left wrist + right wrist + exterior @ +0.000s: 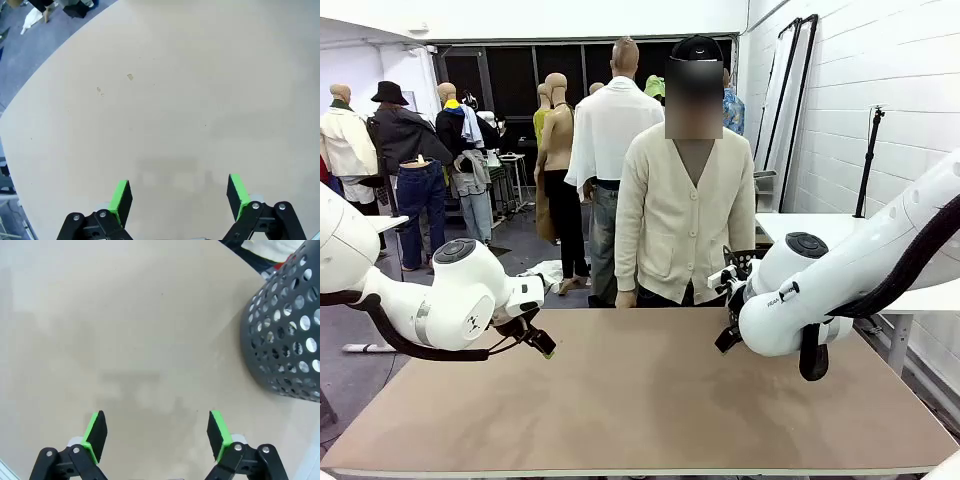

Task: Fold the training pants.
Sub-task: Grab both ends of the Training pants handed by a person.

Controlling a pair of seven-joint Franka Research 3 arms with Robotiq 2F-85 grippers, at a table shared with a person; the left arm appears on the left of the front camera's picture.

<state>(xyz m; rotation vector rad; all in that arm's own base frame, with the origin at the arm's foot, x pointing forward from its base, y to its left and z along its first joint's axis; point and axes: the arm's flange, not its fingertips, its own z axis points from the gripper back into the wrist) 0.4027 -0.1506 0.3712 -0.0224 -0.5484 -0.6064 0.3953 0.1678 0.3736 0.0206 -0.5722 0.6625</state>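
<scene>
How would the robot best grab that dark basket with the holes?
Probably by the top rim, coming from above with the open right gripper, one finger inside the basket and one outside: its round wall looks too wide to span but thin enough to pinch.

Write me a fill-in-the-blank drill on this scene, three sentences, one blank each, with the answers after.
1. The left gripper hangs over the table with its jaws ____.
2. The dark grey basket near the right gripper has walls full of round ____.
3. The pads on both grippers' fingers are coloured ____.

Missing words: open; holes; green.
</scene>
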